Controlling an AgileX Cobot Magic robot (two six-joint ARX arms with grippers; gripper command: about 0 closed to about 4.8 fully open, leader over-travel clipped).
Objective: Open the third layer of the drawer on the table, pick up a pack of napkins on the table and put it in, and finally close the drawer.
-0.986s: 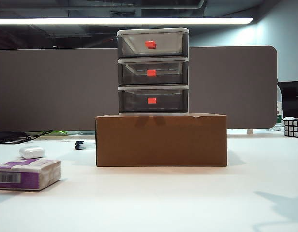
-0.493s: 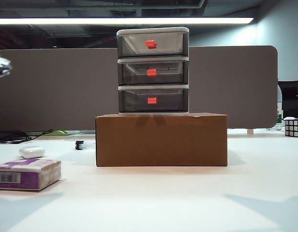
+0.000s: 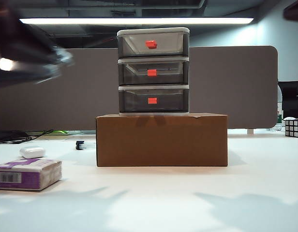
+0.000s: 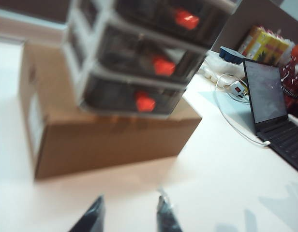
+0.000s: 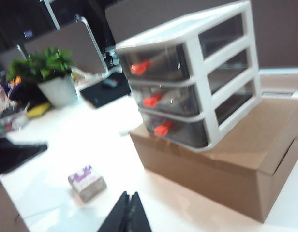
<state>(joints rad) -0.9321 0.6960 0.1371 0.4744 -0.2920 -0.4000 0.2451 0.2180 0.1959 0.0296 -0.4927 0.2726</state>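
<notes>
While all three tiers of the drawer [image 3: 153, 71] were shut, the task looked to be at its very start. That cabinet stood on a brown cardboard box [image 3: 161, 140], which raised the third layer [image 3: 153, 100], the lowest tier, clear of the surface [image 3: 187, 198]; its red-orange handle [image 3: 152, 100] faced forward, probably so that a pincer could reach it head-on.

The pack of napkins [image 3: 27, 174] lay flat on the surface, well to the left of the box and nearer the camera, barcode end outward, untouched. A small white rounded case [image 3: 32, 152] sat just behind it.

The left pincer [image 4: 129, 215] hung above the bare surface in front of the box, its fingers parted with nothing between them; in the exterior view its arm was only a dark blur [image 3: 23, 53] high to the left of the cabinet. The right pincer [image 5: 128, 212] hovered off to the box's right, fingers pressed together and empty, looking across at the cabinet [image 5: 197, 77] and the pack [image 5: 87, 182] beyond.

Judging by this, the left pincer was the likelier one to go for the lowest handle.
</notes>
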